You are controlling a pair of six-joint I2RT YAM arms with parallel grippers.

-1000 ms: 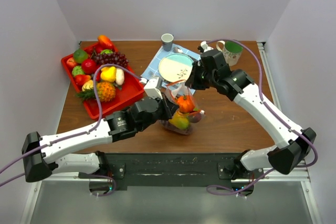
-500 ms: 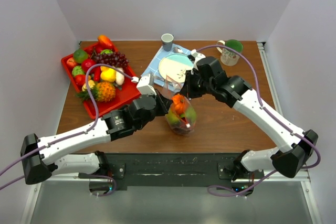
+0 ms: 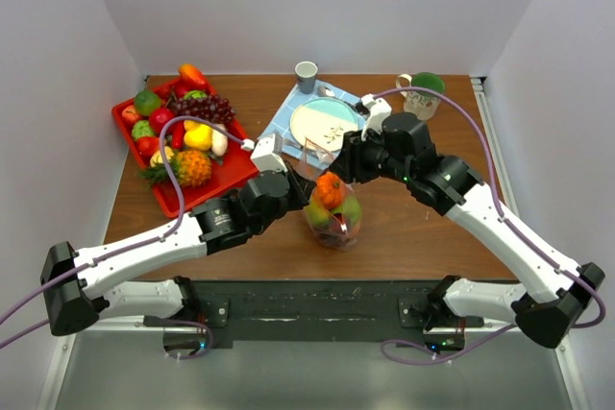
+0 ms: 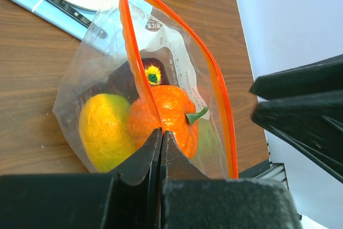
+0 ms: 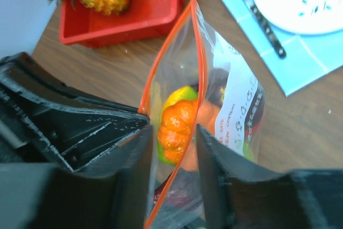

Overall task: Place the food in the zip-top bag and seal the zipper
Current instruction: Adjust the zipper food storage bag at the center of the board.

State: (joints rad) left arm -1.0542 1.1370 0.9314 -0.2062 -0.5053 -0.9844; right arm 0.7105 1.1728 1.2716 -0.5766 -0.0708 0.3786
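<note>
The left gripper [image 4: 161, 135] has its fingers pressed together on the near lip of the zip-top bag [image 4: 102, 63], right at the orange-red zipper [image 4: 217, 79]. Beyond that pinch the zipper's two strips meet at the bag's back corner, by the plate. The right gripper's fingers stand apart to the right of the gaping mouth, and I cannot tell whether they touch the plastic. So the seam's long axis lies between the two arms, and the right one looks best placed to squeeze it shut and slide along. Inside sit an orange pumpkin [image 4: 171, 113] and a yellow-green fruit [image 4: 104, 130]. The bag stands upright on the brown table [image 3: 404, 228], mid-front. More food [image 3: 197, 136] fills the red tray [image 3: 221, 191] at the back left, a plate [image 3: 322, 124] on a blue napkin [image 3: 288, 112] lies just behind, and white walls close the room in.
</note>
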